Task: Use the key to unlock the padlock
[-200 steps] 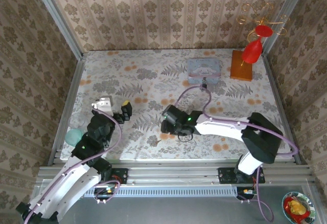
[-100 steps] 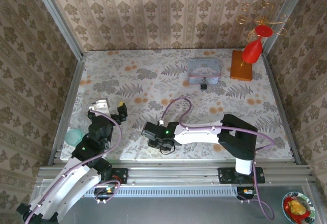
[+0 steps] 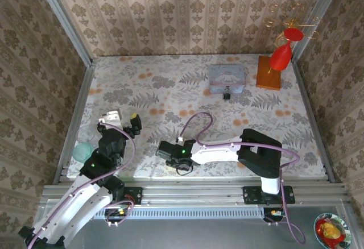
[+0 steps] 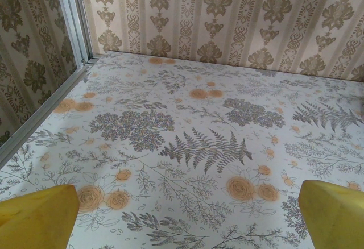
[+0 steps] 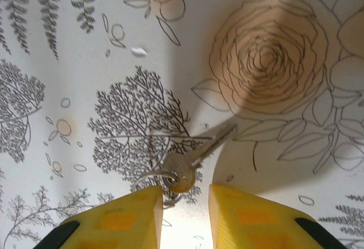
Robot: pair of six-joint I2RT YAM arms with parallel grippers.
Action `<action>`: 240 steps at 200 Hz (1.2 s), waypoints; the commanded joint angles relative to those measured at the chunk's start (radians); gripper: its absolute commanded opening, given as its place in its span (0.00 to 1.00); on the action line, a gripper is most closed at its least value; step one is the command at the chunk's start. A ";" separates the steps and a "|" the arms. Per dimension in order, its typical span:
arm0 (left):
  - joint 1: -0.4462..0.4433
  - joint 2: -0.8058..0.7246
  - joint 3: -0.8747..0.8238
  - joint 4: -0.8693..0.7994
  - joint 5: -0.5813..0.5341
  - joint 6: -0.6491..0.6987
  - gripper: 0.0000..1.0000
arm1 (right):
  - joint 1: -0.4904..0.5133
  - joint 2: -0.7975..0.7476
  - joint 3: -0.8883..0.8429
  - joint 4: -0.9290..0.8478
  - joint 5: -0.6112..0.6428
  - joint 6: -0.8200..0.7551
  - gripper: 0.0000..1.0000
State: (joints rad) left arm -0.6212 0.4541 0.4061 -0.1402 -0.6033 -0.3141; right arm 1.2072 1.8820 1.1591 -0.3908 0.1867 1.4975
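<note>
In the overhead view the padlock (image 3: 227, 95) is seen in the upper right part of the flowered table (image 3: 170, 84). It is set just below the lower edge of a pale blue tin (image 3: 226, 77); whether the two touch cannot be told. A wooden block (image 3: 268, 73) carrying a red ornament (image 3: 281, 55) is placed to the right of the tin. The padlock is left well apart from both arms.

The right gripper (image 3: 164, 149) is stretched leftwards into the lower middle of the overhead view, low over the table. In the right wrist view the key (image 5: 196, 157) is shown lying flat on the table at lower centre, its blade pointed to the upper right and its head turned toward the yellow fingers (image 5: 131, 218) at the bottom edge. The jaws are held a narrow gap apart, with the head of the key at the mouth of that gap. Neither finger is seen to touch it, so nothing is gripped.

The left gripper (image 3: 124, 118) is found at the lower left of the overhead view. In the left wrist view its yellow fingertips (image 4: 37, 218) are placed at the two bottom corners, and the jaws are spread wide over the flowered table.
</note>
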 commanded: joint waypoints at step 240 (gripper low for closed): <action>0.090 0.224 0.092 0.011 0.836 -0.318 0.98 | -0.036 -0.577 -0.678 1.024 0.182 -1.014 0.00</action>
State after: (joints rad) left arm -0.5350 0.6674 0.4503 -0.1287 -0.0978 -0.5217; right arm 1.1660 1.3678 0.5583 0.3561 0.3668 0.7589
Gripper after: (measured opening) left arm 0.985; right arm 0.067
